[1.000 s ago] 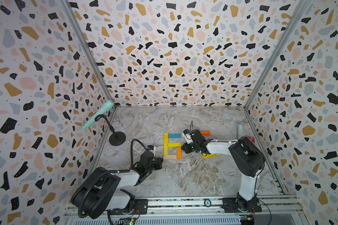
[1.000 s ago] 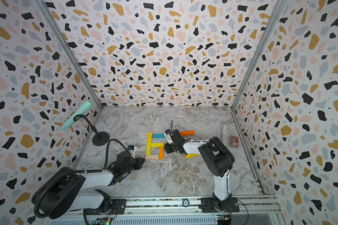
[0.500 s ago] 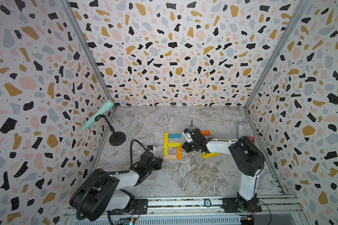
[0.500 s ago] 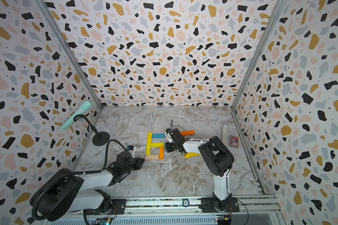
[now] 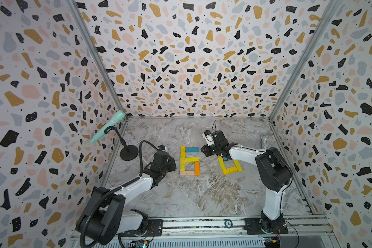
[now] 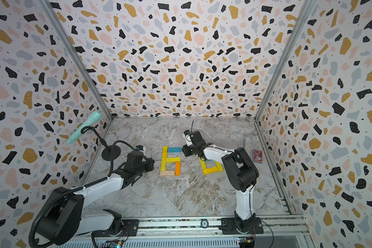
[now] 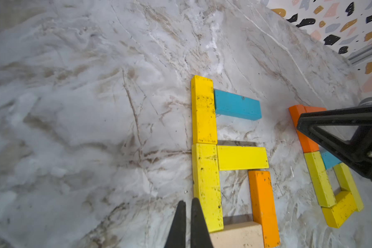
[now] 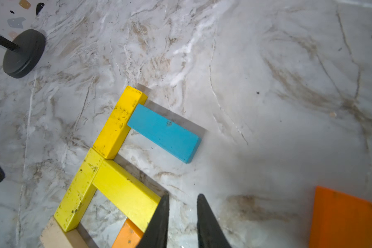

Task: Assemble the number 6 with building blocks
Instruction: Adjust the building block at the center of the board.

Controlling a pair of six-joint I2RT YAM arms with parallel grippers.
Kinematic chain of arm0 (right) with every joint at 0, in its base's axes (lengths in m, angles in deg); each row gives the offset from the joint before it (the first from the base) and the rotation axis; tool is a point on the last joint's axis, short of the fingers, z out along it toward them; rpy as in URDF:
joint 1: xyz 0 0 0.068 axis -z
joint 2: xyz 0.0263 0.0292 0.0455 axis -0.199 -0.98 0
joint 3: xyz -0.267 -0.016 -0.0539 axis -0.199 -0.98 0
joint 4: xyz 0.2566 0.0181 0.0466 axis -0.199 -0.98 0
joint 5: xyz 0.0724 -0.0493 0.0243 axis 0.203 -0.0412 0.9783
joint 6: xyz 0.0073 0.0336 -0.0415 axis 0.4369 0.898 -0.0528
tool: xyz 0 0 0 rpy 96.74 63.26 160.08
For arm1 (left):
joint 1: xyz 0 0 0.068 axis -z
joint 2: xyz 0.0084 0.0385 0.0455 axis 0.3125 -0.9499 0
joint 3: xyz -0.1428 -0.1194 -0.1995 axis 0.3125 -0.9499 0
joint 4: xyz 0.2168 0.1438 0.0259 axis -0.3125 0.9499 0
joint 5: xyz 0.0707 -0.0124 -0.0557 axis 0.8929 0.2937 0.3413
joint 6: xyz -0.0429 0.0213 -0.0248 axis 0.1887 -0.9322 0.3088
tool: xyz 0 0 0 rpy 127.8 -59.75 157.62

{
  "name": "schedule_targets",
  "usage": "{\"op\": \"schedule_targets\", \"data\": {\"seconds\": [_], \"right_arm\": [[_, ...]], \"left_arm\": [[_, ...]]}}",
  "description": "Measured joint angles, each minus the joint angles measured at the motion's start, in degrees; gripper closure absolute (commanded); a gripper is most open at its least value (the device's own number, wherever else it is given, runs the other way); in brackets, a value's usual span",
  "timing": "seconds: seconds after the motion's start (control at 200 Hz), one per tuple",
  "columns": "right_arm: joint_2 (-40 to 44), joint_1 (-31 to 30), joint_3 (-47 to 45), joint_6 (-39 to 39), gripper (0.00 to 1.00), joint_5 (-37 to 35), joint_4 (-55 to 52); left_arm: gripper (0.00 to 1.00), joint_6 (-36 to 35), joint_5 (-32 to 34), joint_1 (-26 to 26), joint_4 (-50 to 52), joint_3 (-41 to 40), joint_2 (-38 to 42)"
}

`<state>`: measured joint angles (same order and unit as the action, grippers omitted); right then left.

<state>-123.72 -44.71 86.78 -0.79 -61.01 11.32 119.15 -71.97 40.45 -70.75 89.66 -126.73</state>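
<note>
The building blocks form a figure on the marble floor: a yellow column (image 5: pixel 182 158), a blue top bar (image 5: pixel 192 149), a yellow middle bar (image 7: pixel 242 157), an orange upright (image 5: pixel 197 168) and a bare wood base (image 5: pixel 187 173). To its right lies a second group of yellow blocks (image 5: pixel 230 170) with a blue one, and an orange block (image 8: pixel 341 219). My left gripper (image 7: pixel 188 203) is shut and empty beside the column's lower yellow block. My right gripper (image 8: pixel 183 196) is open with nothing between its fingers, at the free end of the yellow middle bar.
A mint microphone (image 5: pixel 107 127) on a black stand (image 5: pixel 128 152) occupies the back left corner. A glittery tube (image 5: pixel 264 141) and a small red box (image 6: pixel 257 155) lie by the right wall. The arms' mounting rail (image 5: pixel 202 223) runs along the front.
My right gripper's jaws have opened a little and its wrist has shifted slightly toward the back, now covering the orange block behind it. The left arm has also moved toward the back.
</note>
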Motion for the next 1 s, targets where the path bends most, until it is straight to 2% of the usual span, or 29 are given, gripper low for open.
{"op": "schedule_targets", "data": {"seconds": [0.255, 0.406, 0.591, 1.001], "right_arm": [[-5.11, 0.92, 2.89, 0.0, 0.82, -0.28, -1.29], [-5.7, 1.11, 2.89, -0.85, 0.69, 0.59, -1.73], [-6.38, 1.07, 4.24, -2.23, 0.6, 1.55, -1.77], [-11.17, 0.13, 9.88, -4.74, 0.52, 0.59, -3.52]], "left_arm": [[1.0, -3.76, -0.55, -1.25, 0.39, 8.85, -12.09], [1.0, -5.57, -1.4, -2.19, 0.42, 12.39, -16.9], [1.0, -7.45, -2.03, -2.99, 0.5, 15.8, -20.44], [1.0, -9.18, -3.15, -3.89, 0.9, 17.92, -23.74]]}}
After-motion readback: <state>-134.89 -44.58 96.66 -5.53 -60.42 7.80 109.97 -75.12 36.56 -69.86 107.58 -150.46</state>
